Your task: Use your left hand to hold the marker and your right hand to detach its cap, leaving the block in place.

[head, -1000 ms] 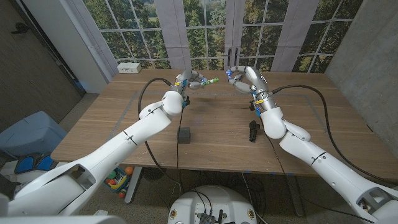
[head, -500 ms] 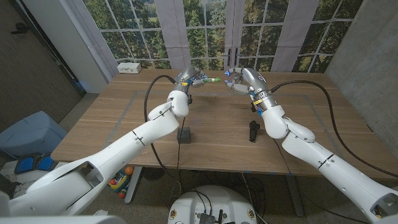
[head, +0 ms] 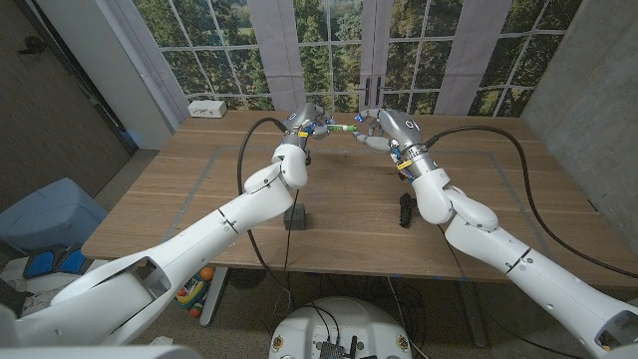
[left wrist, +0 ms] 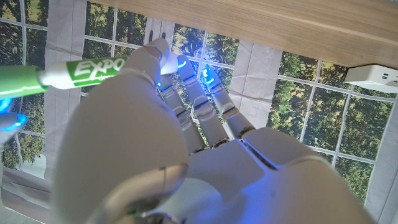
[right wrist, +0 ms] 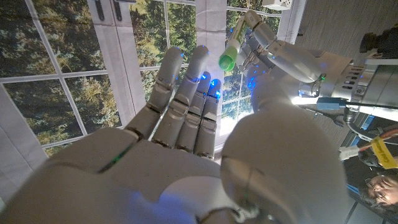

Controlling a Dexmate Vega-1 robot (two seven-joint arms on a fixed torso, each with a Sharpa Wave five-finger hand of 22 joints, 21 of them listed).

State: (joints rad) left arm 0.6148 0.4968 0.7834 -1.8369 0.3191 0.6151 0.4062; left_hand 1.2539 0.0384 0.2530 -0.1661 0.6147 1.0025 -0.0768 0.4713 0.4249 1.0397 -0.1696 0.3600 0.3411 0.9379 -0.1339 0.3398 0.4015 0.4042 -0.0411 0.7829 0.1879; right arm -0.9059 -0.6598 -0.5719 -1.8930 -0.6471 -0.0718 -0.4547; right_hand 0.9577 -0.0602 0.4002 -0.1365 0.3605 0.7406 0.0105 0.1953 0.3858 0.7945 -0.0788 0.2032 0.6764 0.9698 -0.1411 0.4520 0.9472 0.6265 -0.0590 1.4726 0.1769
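My left hand (head: 308, 122) is raised above the table's far side and grips a white Expo marker (left wrist: 83, 69) by its barrel. The marker's green cap (head: 344, 128) points toward my right hand (head: 385, 128). That hand hovers just beside the cap with its fingers (right wrist: 186, 81) apart and nothing between them. In the right wrist view the green cap (right wrist: 228, 58) sticks out of my left hand (right wrist: 283, 55), close past my right hand's (right wrist: 186, 143) fingertips. In the left wrist view my left hand (left wrist: 186, 143) holds the barrel. The dark grey block (head: 294, 216) stands on the table near the front edge.
A black object (head: 405, 209) lies on the wooden table (head: 349, 214) to the right of the block. A white box (head: 207, 108) sits at the far left corner. Black cables run along both arms. Part of a person (right wrist: 380, 185) shows at the right wrist view's edge.
My right hand has moved left, closing the gap to the marker's cap. My left hand has shifted slightly right with the marker. The block has stayed put.
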